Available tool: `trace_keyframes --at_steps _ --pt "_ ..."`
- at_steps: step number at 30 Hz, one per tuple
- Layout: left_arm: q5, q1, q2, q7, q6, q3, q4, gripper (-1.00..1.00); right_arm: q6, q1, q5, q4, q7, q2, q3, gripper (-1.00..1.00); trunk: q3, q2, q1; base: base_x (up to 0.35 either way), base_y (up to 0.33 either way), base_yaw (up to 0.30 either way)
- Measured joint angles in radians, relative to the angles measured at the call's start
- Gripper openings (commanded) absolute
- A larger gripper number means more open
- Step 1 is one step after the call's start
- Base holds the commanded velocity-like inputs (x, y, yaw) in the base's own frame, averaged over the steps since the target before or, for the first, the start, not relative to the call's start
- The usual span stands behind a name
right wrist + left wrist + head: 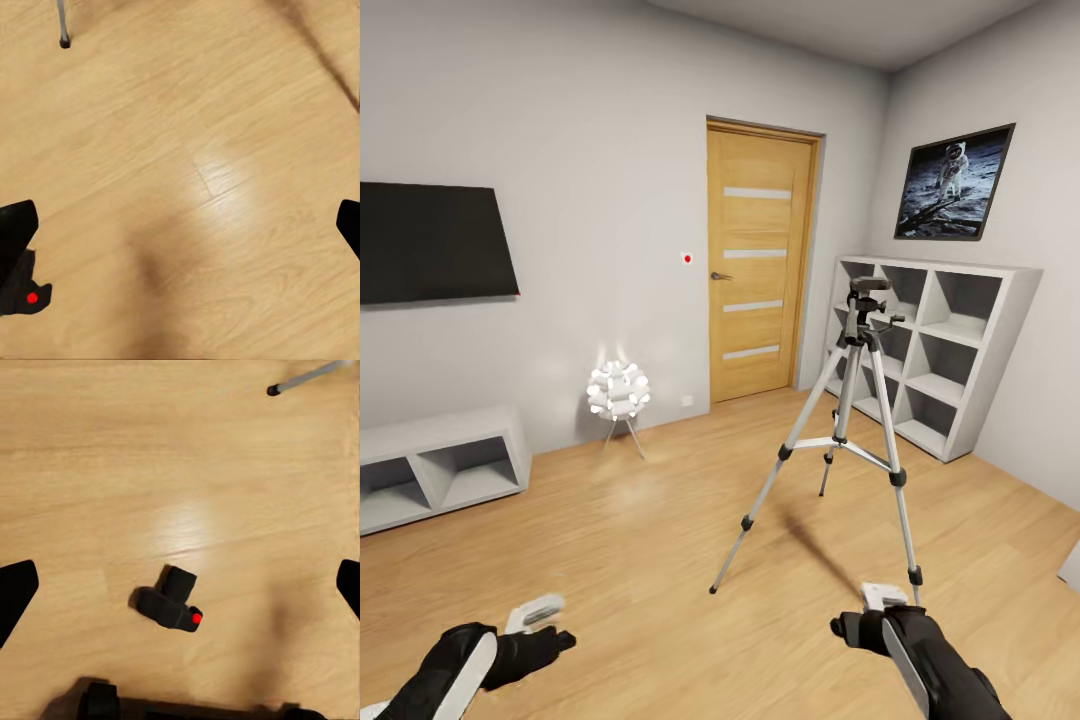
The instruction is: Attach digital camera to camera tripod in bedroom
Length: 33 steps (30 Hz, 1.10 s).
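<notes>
While the camera [169, 601] is lying on the floor [180, 472], nothing is being held by either wide-open gripper; the tripod [857, 425] is standing bare.

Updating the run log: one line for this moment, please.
digital camera: on floor, ungrasped | left gripper: open above it | right gripper: open | camera tripod: standing, head bare

Bright, even, flat render lighting – no grain. Glowing globe lamp [618, 390] by the wall. Soft tripod [857, 420] shadow across the wooden floor [660, 520]. Pale glare patches on planks in both wrist views – slight softness, wide-angle stretch at head-view edges.
</notes>
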Motion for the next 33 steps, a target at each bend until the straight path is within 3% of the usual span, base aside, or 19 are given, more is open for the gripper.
trace_keyframes --at_steps 4,7,8,11,14,24,33 --pt "0.058 -0.078 -0.005 -0.001 0.031 0.003 -0.011 1.00 0.043 -0.052 -0.022 -0.013 0.028 -0.001 -0.002 1.00 0.000 0.000 0.000 0.000 0.000 0.000" --pt "0.081 -0.107 -0.024 0.002 0.038 0.004 -0.017 1.00 0.085 -0.071 -0.034 -0.029 0.068 -0.002 -0.004 1.00 0.000 0.000 0.000 0.000 0.000 0.000" --pt "0.086 -0.118 -0.048 0.010 0.036 0.001 -0.035 1.00 0.159 -0.078 -0.048 -0.081 0.122 0.000 -0.004 1.00 0.000 0.000 0.000 0.000 0.000 0.000" --pt "0.080 -0.130 -0.088 0.040 0.034 -0.005 -0.097 1.00 0.325 -0.085 -0.064 -0.196 0.211 0.003 -0.006 1.00 0.000 0.000 0.000 0.000 0.000 0.000" --pt "0.073 -0.134 -0.110 0.068 0.034 -0.013 -0.134 1.00 0.387 -0.087 -0.066 -0.238 0.245 -0.001 -0.017 1.00 0.000 0.000 0.000 0.000 0.000 0.000" --pt "0.071 -0.137 -0.174 0.153 0.028 -0.050 -0.168 1.00 0.406 -0.089 -0.069 -0.276 0.279 -0.007 -0.073 1.00 0.000 0.000 0.000 0.000 0.000 0.000" --pt "0.070 -0.138 -0.215 0.165 0.028 -0.056 -0.174 1.00 0.406 -0.090 -0.075 -0.280 0.287 -0.007 -0.082 1.00 0.000 0.000 0.000 0.000 0.000 0.000"
